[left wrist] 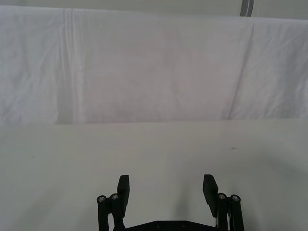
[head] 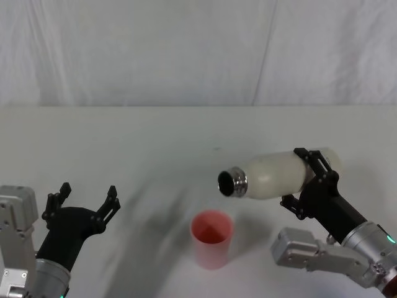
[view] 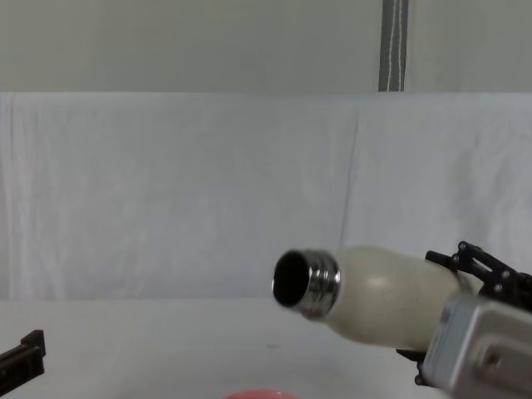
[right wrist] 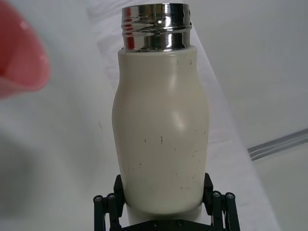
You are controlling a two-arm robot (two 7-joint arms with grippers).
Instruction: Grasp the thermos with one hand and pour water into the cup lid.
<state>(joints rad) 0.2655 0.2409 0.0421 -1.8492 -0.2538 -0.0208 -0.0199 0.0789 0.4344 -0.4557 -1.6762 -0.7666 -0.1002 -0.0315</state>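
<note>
Head view first: the right gripper (head: 313, 180) sits at the right of the frame, clenched around the base end of the thermos (head: 279, 175), black fingers (head: 308, 158) pressed against its cream body. That thermos is off the table and tipped almost flat, its steel neck (head: 233, 182) pointing toward frame centre, open mouth facing left and slightly down. Just below and left of the mouth stands the cup lid (head: 213, 238), pink, upright on the white table (head: 155, 143), at lower centre, clear of the bottle.

From the right wrist view, the thermos (right wrist: 161, 134) runs up the middle, jaws hugging both sides at the bottom edge, and the cup lid (right wrist: 19, 62) shows at the upper left.

Chest view puts the thermos (view: 378, 295) at lower right, mouth dark and facing left.

Over at the lower left of the head view, the left gripper (head: 85, 200) hovers above the table with its fingers spread wide, grasping nothing; the left wrist view shows its fingers (left wrist: 123, 188) apart over bare tabletop.
</note>
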